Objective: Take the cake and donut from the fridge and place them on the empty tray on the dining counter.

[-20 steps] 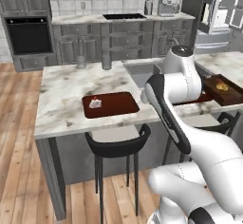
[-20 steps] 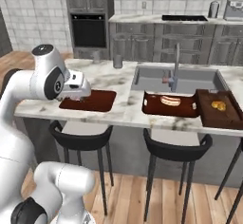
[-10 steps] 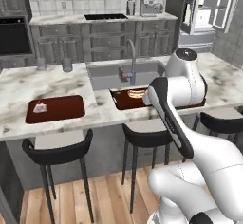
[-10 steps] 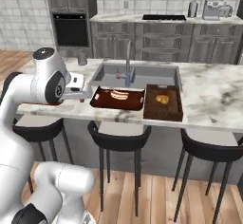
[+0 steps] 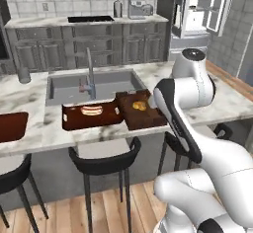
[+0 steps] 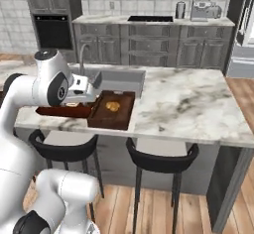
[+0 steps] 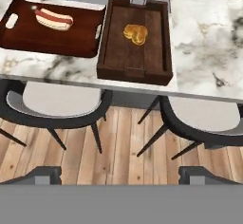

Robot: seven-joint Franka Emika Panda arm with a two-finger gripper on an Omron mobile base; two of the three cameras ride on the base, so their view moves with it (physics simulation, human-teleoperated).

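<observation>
The white arm's two-finger tool (image 7: 121, 176) is hanging over the edge of the white-and-grey marbled stone counter (image 7: 204, 42), its dark tips spread wide apart and holding nothing. Below it, a dark brown raised-sided tray (image 7: 134, 40) is carrying orange food (image 7: 135, 34), just beside a reddish-brown tray (image 7: 50, 28) bearing a hot dog (image 7: 54, 19). The flat dark reddish-brown rectangular tray (image 5: 11, 126) is lying at the counter's far left. The tall grey steel fridge (image 5: 202, 10) is standing open beyond.
</observation>
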